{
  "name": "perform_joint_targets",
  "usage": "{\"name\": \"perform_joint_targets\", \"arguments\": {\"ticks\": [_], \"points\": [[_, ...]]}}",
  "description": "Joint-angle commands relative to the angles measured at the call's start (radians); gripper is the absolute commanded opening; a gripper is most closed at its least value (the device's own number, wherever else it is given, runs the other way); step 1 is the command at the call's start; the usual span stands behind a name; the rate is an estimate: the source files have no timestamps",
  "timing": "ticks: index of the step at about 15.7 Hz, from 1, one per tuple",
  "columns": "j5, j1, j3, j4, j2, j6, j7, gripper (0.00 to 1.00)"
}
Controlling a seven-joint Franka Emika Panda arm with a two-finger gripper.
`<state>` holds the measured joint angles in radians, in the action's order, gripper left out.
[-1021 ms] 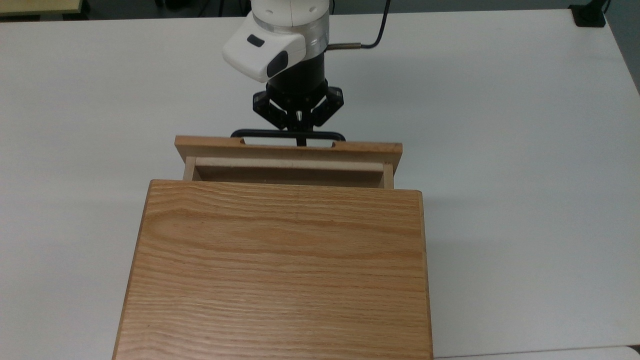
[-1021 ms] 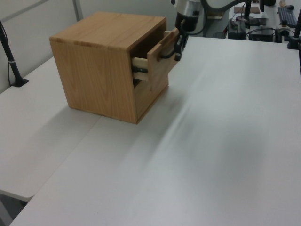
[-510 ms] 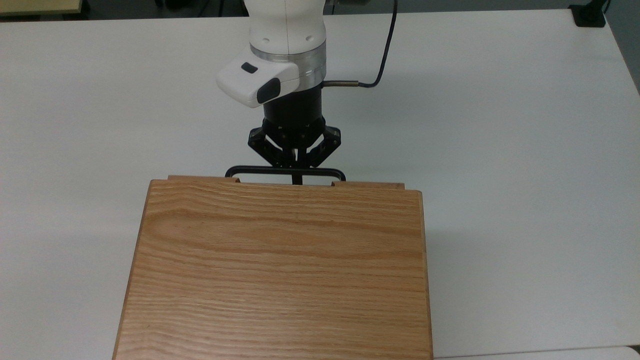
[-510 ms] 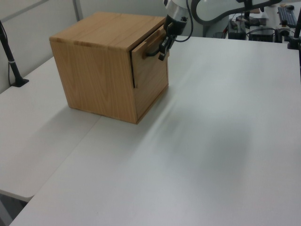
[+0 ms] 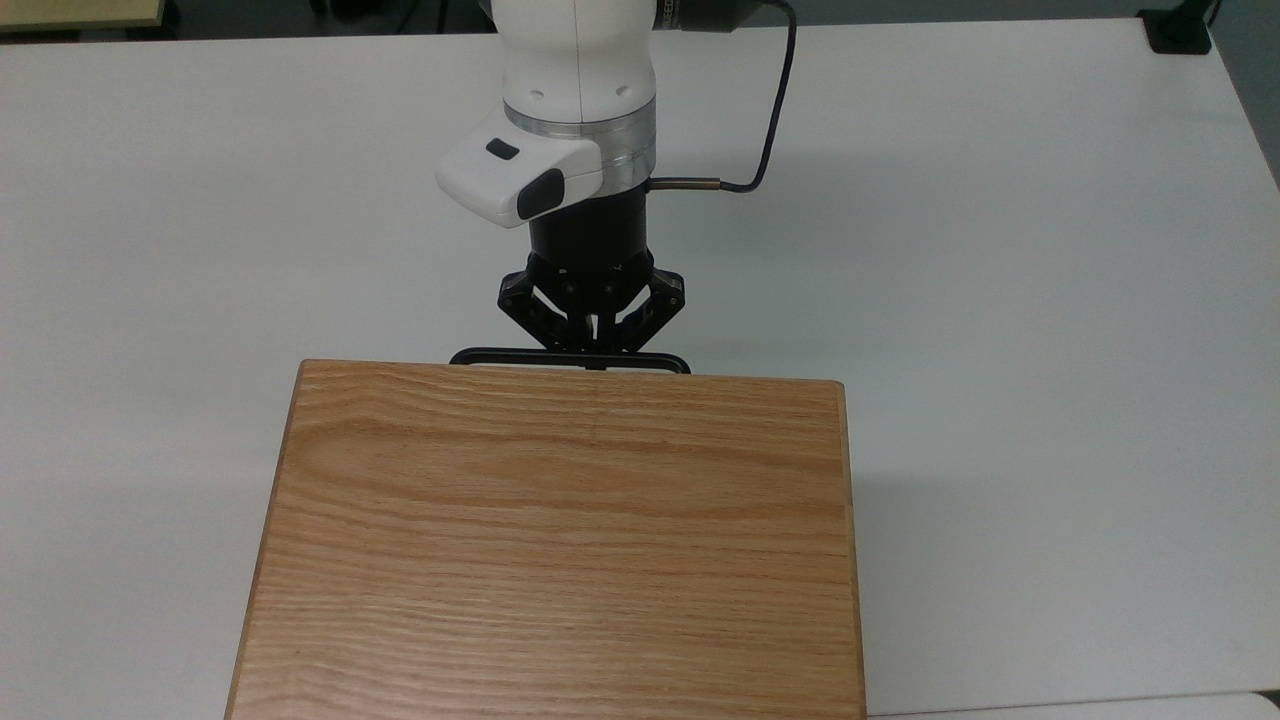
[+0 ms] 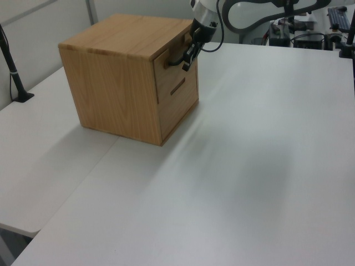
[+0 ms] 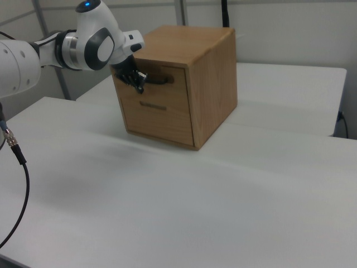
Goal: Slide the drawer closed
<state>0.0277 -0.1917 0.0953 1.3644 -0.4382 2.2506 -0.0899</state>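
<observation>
1. Cabinet (image 5: 555,540): an oak box with a broad grained top, standing on the white table (image 5: 1000,250). It serves as the landmark for all entries below.
2. Drawer (image 6: 176,69): the upper of the cabinet's two front panels. It sits pushed in, its panel flush with the cabinet's front face. In the right view the drawer (image 7: 162,84) lies directly under the cabinet's top edge, above a lower panel (image 7: 159,120) with a dark slot.
3. Handle (image 5: 570,358): a long black bar on the drawer front. Its long axis runs parallel to the cabinet's front edge, horizontal across the panel. In the top view it stands just off that edge. The drawer front faces away from the cabinet toward the arm.
4. Gripper (image 5: 592,340): black, at the handle's middle, just in front of the cabinet's front edge. The fingers are drawn shut at the bar. In the left view the gripper (image 6: 188,55) meets the handle at the cabinet's upper front corner; in the right view the gripper (image 7: 136,79) sits at the handle's end nearer the arm.
5. Arm (image 5: 575,90): white, reaching toward the cabinet front from across the table, with a black cable (image 5: 770,120) looping off its wrist.
</observation>
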Motion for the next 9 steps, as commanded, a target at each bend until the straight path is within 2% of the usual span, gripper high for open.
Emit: {"name": "perform_joint_targets", "arguments": {"ticks": [1,2,3,4,5,6,7,8,9], "points": [[-0.009,-0.018,0.021,0.06,0.091,-0.087,0.008,0.02],[-0.002,-0.018,0.021,0.093,0.142,-0.148,0.033,0.04],[0.004,-0.017,0.02,0.103,0.179,-0.228,0.036,0.11],[0.006,-0.015,0.021,0.104,0.205,-0.321,0.033,0.23],[0.006,-0.009,0.021,0.107,0.229,-0.407,0.038,0.36],[0.004,-0.006,0.021,0.125,0.254,-0.478,0.042,0.57],[0.001,-0.005,0.021,0.149,0.283,-0.518,0.039,0.83],[-0.002,-0.003,0.023,0.171,0.309,-0.535,0.033,1.0],[-0.008,-0.003,0.023,0.182,0.325,-0.557,0.032,1.0]]}}
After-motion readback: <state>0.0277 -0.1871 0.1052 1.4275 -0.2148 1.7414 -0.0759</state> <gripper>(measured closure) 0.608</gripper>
